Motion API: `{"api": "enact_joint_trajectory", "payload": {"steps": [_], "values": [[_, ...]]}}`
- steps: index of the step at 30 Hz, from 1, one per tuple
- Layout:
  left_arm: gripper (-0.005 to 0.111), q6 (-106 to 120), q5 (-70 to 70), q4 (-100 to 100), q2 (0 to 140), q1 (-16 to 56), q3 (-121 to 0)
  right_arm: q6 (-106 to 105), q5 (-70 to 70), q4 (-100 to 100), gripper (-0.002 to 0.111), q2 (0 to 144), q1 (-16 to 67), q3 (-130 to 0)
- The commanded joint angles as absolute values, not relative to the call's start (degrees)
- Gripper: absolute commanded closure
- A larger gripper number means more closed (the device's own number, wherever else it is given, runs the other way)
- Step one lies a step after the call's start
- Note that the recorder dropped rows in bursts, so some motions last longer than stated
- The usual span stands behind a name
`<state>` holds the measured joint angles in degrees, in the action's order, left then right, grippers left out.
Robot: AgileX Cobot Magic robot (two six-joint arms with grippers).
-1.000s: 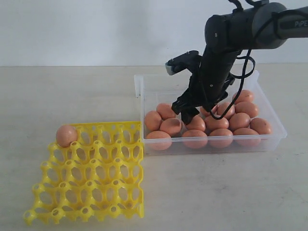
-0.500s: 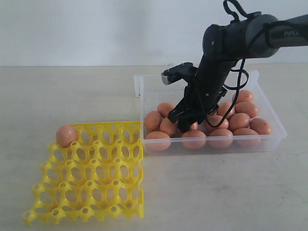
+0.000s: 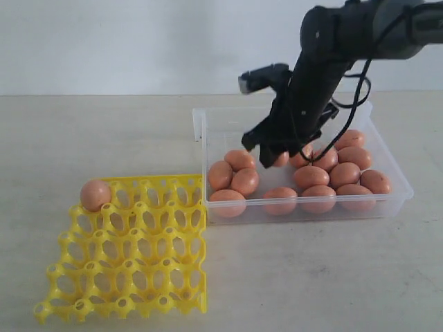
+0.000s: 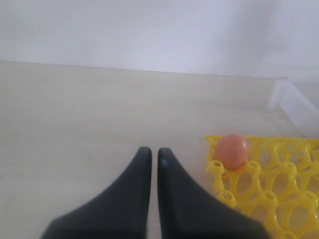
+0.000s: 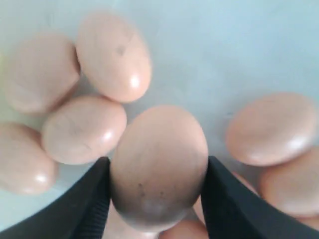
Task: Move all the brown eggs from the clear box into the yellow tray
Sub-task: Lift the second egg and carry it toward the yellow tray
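Note:
The clear box (image 3: 391,162) on the right holds several brown eggs (image 3: 311,176). My right gripper (image 3: 274,156) hangs above them, shut on one brown egg (image 5: 159,164) that is lifted clear of the pile (image 5: 99,127). The yellow tray (image 3: 138,263) lies at the front left with one brown egg (image 3: 95,194) in its far left corner cup. In the left wrist view that egg (image 4: 232,150) sits on the tray (image 4: 279,174), beside my left gripper (image 4: 150,154), which is shut and holds nothing. The left gripper does not show in the exterior view.
The box's left wall (image 3: 201,138) stands close to the tray's far right corner. A pale tabletop (image 3: 104,131) carries both, with a plain white wall behind.
My right gripper dipped among the eggs, closed on one, and has now risen with it above the pile. The tray and its egg have not moved.

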<state>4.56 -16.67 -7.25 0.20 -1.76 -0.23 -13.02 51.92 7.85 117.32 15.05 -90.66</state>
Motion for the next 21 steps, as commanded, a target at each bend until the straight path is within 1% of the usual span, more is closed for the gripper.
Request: {"api": "enact_joint_trajectory", "payload": {"steps": [1,6,12,17,21], "values": [[0.102,4.55,-16.36,-6.94,0.00,-1.40,0.00,-3.58,50.46,6.50,0.108,104.87,14.86,-90.66],[0.102,4.55,-16.36,-6.94,0.00,-1.40,0.00,5.23,49.98,2.49,0.108,94.10,14.86,-90.66],[0.102,4.55,-16.36,-6.94,0.00,-1.40,0.00,5.68,54.66,-6.66,0.108,84.12,14.86,-90.66],[0.102,4.55,-16.36,-6.94,0.00,-1.40,0.00,6.46,57.39,-14.96,0.108,78.39,14.86,-90.66],[0.102,4.55,-16.36,-6.94,0.00,-1.40,0.00,7.06,57.72,-17.39,0.108,75.87,14.86,-90.66]]}}
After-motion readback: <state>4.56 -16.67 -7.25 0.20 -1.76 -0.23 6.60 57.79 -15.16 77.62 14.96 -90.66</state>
